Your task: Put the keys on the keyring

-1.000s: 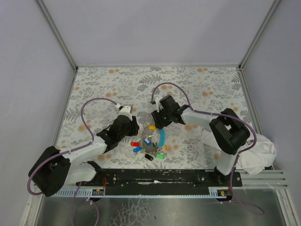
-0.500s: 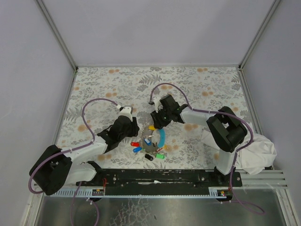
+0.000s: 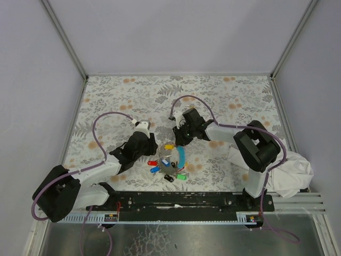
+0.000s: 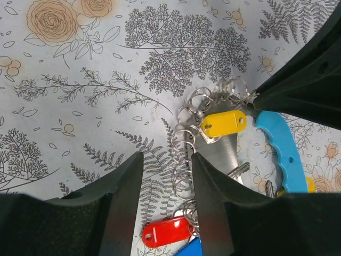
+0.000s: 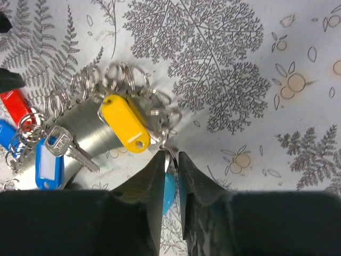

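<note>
keys (image 3: 167, 163) lie bunched on the flowered bench (image 3: 234, 101) – from above they are only coloured specks. the wrist views show more: a yellow-headed key (image 5: 125, 122) rests on a curved metal plate (image 5: 90, 136), with the keyring (image 4: 184, 144) wire loops just beside it. the left claw (image 4: 166, 160) stands spread, straddling the loops beside the yellow head, and a red key (image 4: 165, 232) is near. the right claw (image 5: 171, 156) is nearly pressed together at a thin loop just beside the yellow head – whether it pinches, i cannot tell.
</note>
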### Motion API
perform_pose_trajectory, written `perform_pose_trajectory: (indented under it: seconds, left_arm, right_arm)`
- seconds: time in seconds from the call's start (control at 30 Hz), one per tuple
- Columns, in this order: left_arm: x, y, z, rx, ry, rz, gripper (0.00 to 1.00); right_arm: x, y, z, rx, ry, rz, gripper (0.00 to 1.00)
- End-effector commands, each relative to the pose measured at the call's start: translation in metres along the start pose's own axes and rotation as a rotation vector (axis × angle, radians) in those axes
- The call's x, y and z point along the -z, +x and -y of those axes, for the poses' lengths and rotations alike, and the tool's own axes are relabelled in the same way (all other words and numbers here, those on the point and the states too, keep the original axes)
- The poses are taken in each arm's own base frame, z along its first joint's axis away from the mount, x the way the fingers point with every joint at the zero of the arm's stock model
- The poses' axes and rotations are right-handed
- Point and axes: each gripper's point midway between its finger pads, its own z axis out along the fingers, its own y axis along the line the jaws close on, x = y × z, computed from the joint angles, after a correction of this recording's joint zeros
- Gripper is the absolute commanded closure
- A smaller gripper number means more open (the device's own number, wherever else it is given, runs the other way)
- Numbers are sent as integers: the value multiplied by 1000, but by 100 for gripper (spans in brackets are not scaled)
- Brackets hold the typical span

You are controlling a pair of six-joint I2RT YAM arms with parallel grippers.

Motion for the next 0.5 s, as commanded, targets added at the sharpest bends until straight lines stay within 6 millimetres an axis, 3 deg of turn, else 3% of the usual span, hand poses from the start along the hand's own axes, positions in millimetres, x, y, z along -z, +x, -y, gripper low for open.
perform_pose_trajectory:
  seconds: [0.0, 0.47]
  left_arm:
    - [1, -12, 4, 1, 28, 55, 59]
    - [8, -16, 21, -11, 144, 95, 59]
  right_arm:
    - [16, -17, -11, 40, -41, 73, 80]
    - [36, -31, -28, 25, -88, 131, 100]
